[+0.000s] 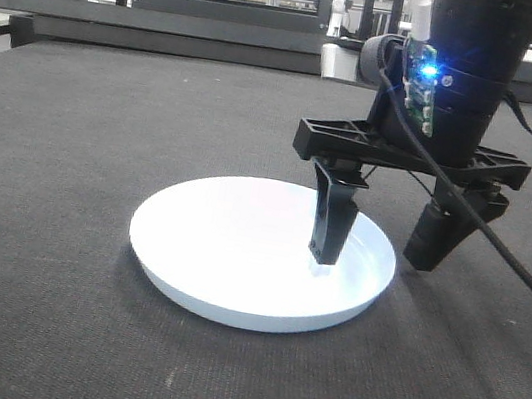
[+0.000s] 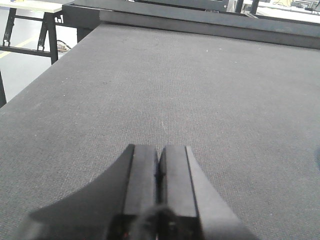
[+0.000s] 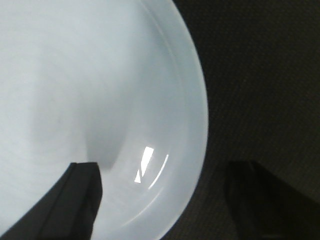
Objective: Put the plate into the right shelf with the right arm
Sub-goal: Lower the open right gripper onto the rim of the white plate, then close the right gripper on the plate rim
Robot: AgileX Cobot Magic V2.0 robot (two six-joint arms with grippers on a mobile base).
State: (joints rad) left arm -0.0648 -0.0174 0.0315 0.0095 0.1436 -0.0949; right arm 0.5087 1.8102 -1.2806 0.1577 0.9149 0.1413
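Plate point(image 1: 238, 246), white and shallow, is seen lying flat on the dark textured table point(image 1: 75, 129), near the middle of the front view and well clear of the table's edges. The right gripper point(image 1: 373, 259) is positioned over the plate's right-hand rim with its jaws spread apart and nothing clamped between them. One black finger point(image 1: 332, 220) is lowered inside the plate, its tip at or just above the white surface; whether contact is made cannot be told. The other finger point(image 1: 439, 237) is held outside the rim, above the table. A blue light point(image 1: 428, 73) is lit on the wrist, and a black cable point(image 1: 501, 247) is draped down in front of the outer finger.

In the right wrist view the plate point(image 3: 100, 75) fills the left side, its curved rim running down between the two fingertips of the right gripper point(image 3: 172, 200), with the table point(image 3: 270, 75) on the right.

In the left wrist view the left gripper point(image 2: 159, 170) is shown with its fingers pressed together, nothing held, raised above the table point(image 2: 200, 75).
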